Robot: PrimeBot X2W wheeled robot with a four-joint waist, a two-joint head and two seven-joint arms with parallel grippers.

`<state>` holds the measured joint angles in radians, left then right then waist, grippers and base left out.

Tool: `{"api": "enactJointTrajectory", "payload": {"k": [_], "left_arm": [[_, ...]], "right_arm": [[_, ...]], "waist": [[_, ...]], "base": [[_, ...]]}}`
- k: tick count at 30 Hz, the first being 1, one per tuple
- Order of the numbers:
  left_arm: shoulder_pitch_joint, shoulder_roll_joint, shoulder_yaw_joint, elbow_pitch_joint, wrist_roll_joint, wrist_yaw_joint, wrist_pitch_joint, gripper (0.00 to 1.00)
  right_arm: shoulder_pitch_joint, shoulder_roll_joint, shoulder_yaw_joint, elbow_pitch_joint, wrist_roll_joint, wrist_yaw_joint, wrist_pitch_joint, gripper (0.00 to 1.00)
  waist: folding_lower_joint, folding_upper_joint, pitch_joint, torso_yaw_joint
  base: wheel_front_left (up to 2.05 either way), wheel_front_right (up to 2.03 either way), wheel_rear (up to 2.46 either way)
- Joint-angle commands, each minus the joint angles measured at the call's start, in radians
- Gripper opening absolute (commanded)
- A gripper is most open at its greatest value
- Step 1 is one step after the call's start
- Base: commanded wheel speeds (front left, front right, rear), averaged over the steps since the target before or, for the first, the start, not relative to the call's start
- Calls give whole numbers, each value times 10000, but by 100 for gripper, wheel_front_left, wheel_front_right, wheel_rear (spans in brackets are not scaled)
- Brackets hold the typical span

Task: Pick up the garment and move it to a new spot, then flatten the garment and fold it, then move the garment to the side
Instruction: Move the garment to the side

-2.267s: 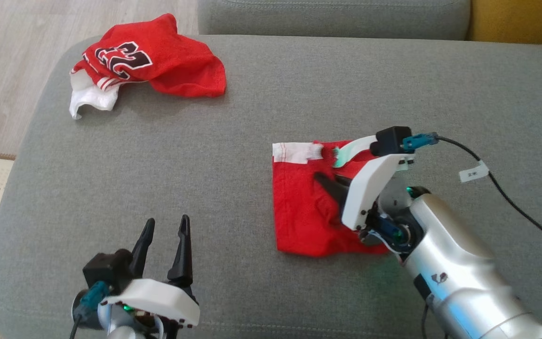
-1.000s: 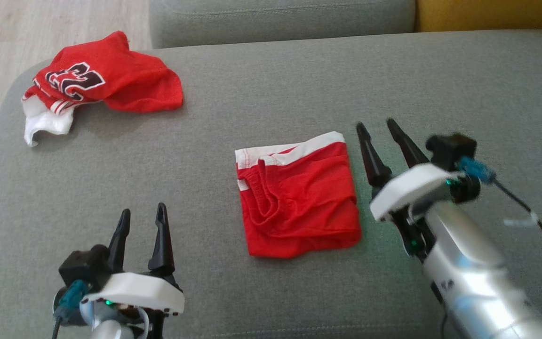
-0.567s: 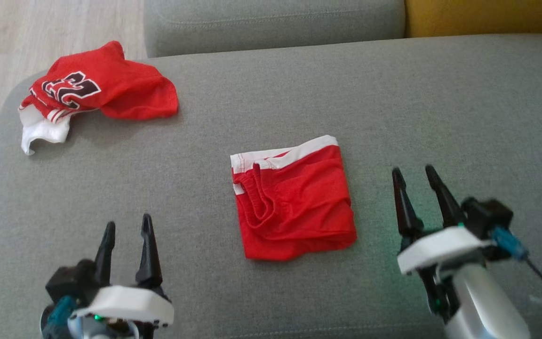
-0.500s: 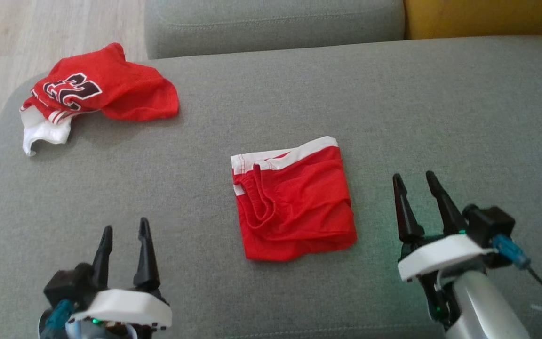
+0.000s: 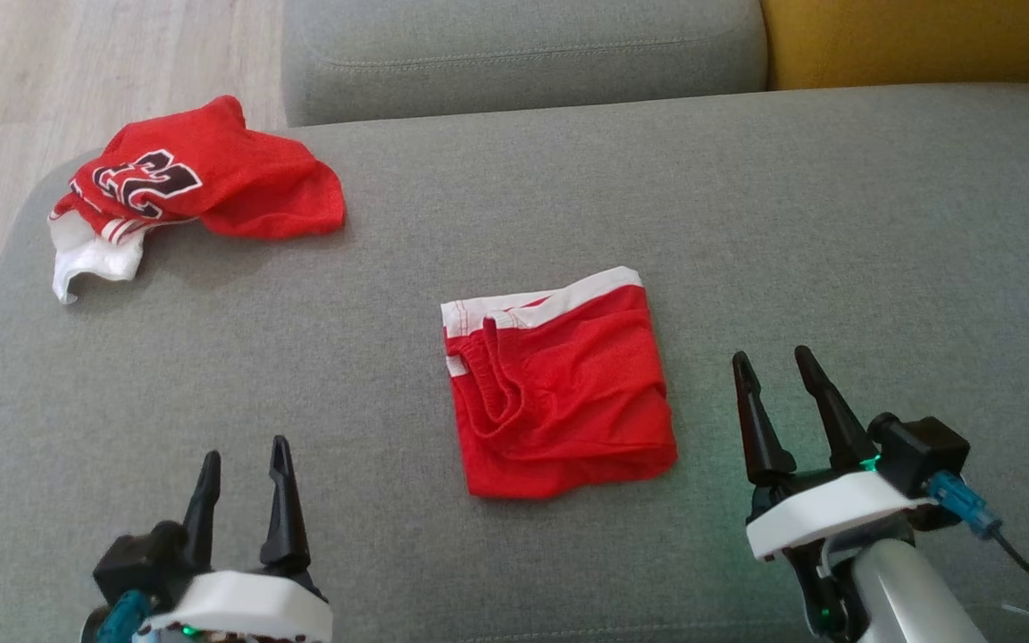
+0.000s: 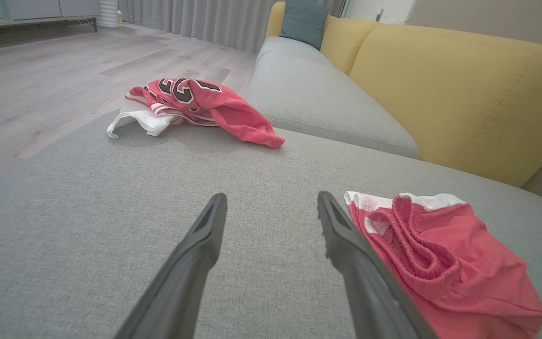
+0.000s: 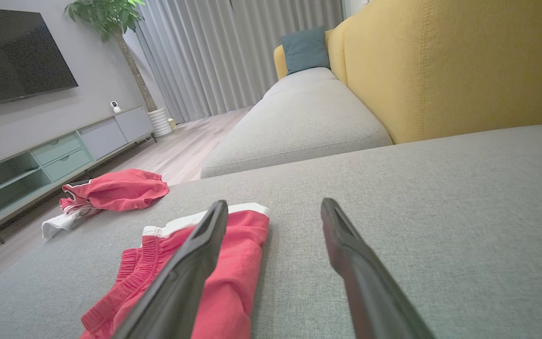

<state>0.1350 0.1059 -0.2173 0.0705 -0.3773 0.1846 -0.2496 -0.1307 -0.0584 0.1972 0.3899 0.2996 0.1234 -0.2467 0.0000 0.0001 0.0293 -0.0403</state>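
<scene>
The folded red shorts (image 5: 559, 393) lie on the grey sofa (image 5: 514, 179) between the empty, wide-spread left gripper (image 5: 242, 451) and right gripper (image 5: 773, 362).

Both the left gripper (image 5: 245, 455) and the right gripper (image 5: 773, 364) hover with jaws spread apart, holding nothing, fingers pointing forward.

The shorts (image 5: 559, 393) lie mid-seat on the sofa (image 5: 747, 223). The jersey (image 5: 202, 174) sits at the seat's far left corner, well apart. The left gripper (image 5: 244, 448) hangs front-left of the shorts, the right gripper (image 5: 770, 354) near their right side.
</scene>
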Motion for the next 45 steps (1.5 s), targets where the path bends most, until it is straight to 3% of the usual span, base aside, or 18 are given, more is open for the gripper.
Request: {"api": "enactJointTrajectory", "payload": {"k": [1, 24, 30, 38, 45], "left_arm": [[-307, -58, 363, -268, 151, -53, -121, 100], [-260, -269, 526, -96, 428, -284, -122, 100], [-247, -308, 538, -53, 453, -340, -122, 100], [-380, -402, 499, 8, 490, -467, -122, 100], [-648, -499, 440, 123, 430, -611, -122, 100]], "right_arm": [[-228, 80, 264, -382, 49, 73, -24, 100], [-177, 81, 44, -319, -128, 73, 200, 100], [-264, 81, -324, -82, 274, 73, 734, 100], [-1323, 44, -357, -78, -113, 73, 3154, 100], [-2310, -694, 53, -258, 591, 73, 5751, 100]], "waist": [[0, -1, -18, 15], [0, -1, -102, 65], [0, -1, -96, 110], [0, -1, 172, 280], [0, -1, 581, 663]], "base": [[0, 0, 0], [0, 0, 0], [0, 0, 0], [0, 0, 0], [0, 0, 0]]}}
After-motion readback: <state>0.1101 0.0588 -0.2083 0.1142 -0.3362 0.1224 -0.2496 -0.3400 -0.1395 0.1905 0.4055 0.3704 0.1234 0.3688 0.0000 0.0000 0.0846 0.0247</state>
